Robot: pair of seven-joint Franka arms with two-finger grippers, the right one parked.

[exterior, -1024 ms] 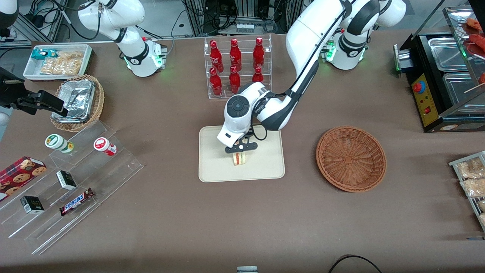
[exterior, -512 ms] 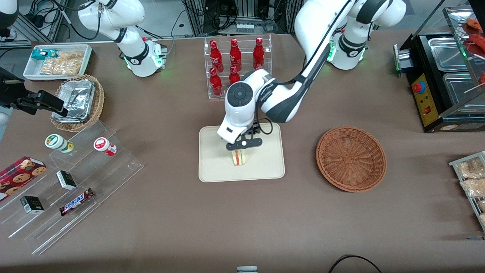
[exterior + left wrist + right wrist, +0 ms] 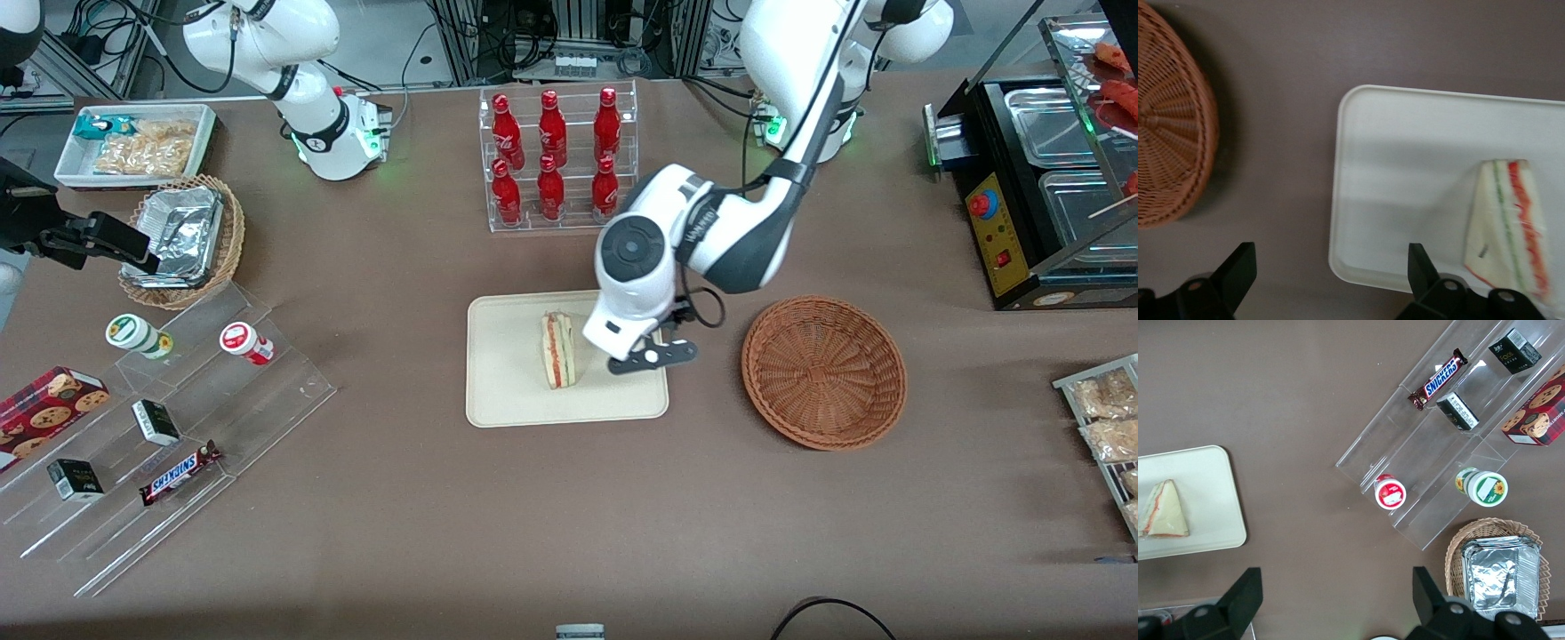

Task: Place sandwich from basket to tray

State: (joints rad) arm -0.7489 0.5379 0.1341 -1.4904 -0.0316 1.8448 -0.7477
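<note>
Brown-clothed counter (image 3: 427, 533) and what sits on it

The cream tray (image 3: 507, 391) lies mid-counter, near the empty reddish-brown wicker basket (image 3: 824, 371) toward the working arm's end. A clear rack of red bottles (image 3: 558, 156) stands farther from the front camera; a tiered acrylic snack stand (image 3: 169, 444), a foil-lined tan basket (image 3: 184, 240) and a white snack bin (image 3: 138, 145) occupy the parked arm's end. The gripper (image 3: 649, 358) hangs over the tray's edge nearest the basket, jaws spread.

The arm's wrist hides the tray's (image 3: 498, 391) corner, and the wrist view crops the basket (image 3: 1171, 133).
</note>
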